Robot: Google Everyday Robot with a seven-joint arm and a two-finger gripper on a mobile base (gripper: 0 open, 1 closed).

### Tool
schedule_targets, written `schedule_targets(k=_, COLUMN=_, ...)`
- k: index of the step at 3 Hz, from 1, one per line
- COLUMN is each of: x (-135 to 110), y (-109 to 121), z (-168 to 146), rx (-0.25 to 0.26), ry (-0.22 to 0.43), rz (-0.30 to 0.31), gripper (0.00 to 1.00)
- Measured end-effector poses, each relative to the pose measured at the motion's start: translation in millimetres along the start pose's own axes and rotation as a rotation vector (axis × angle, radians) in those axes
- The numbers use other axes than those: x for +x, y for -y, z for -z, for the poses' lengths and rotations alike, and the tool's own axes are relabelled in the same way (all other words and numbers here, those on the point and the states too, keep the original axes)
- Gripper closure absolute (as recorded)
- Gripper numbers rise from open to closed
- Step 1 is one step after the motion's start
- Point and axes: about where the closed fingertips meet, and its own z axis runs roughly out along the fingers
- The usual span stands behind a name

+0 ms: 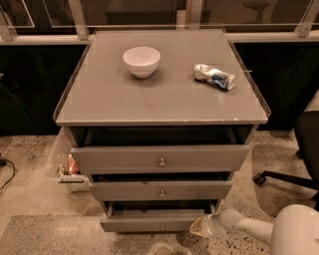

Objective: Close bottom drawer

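Bottom drawer (pixel 144 221): you see it lowest of the three, its front standing a little out from the cabinet, with a dark gap above.
End effector (pixel 201 227): low at the drawer front's right end, seemingly touching it; you cannot tell whether it is open or closed.
Tabletop (pixel 164 99): carries a white bowl (pixel 141 61) and a crumpled packet (pixel 214 76), well apart.

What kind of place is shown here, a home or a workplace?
Probably an office or lab: a grey drawer cabinet, a wheeled chair base at right, glass panels behind. The tool sits low by the bottom drawer's right end.
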Motion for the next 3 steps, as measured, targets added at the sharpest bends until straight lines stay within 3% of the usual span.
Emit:
schedule_targets(k=1, x=0.8, y=3.5, z=0.5, rx=0.008, ry=-0.001, rz=0.002, gripper=0.81)
schedule_targets(k=3, x=0.7, y=3.5, z=0.5, rx=0.008, ry=-0.001, rz=0.002, gripper=0.34)
